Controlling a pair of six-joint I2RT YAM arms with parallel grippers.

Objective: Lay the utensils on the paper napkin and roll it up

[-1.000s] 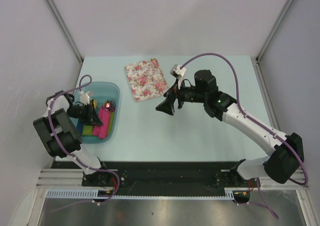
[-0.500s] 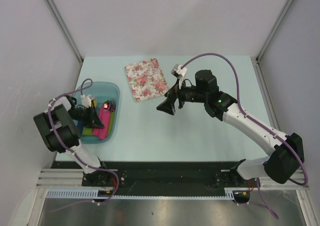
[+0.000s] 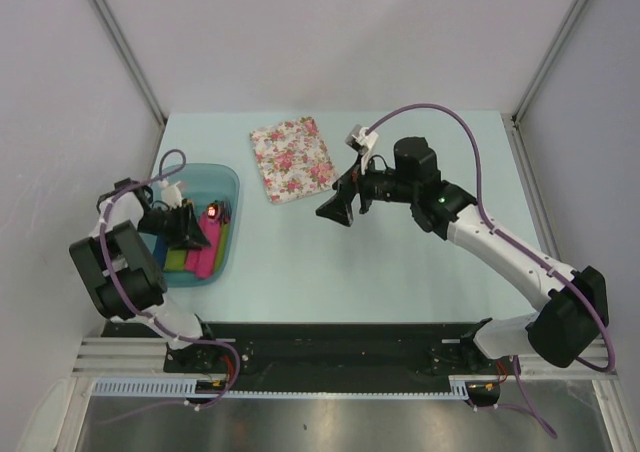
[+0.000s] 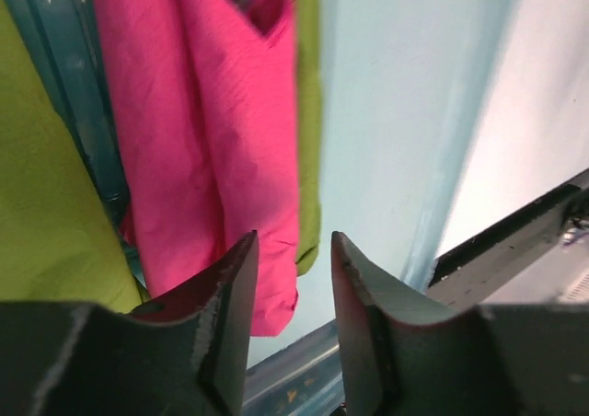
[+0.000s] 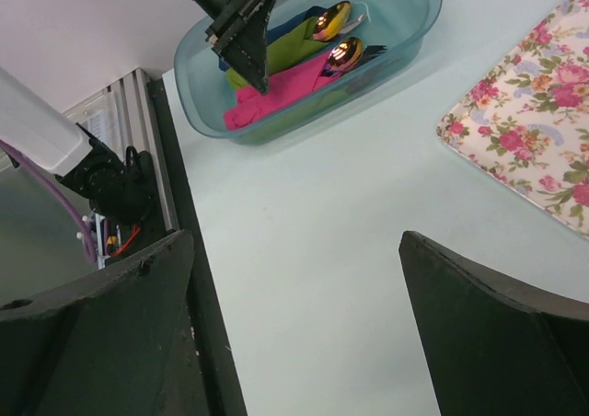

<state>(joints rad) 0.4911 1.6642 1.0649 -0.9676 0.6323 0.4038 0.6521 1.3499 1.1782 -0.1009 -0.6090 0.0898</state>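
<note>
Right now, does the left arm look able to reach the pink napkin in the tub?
Probably yes. The left gripper hangs just over the pink napkin in the open tub, jaws parted and empty, and the end of the paper below them is bare.

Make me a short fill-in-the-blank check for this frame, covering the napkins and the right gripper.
1. The pink napkin lies in the bin on the robot's ____ side.
2. The floral napkin lies flat on the ____.
3. The right gripper has its jaws wide ____, holding nothing.
Missing words: left; table; open.
</note>
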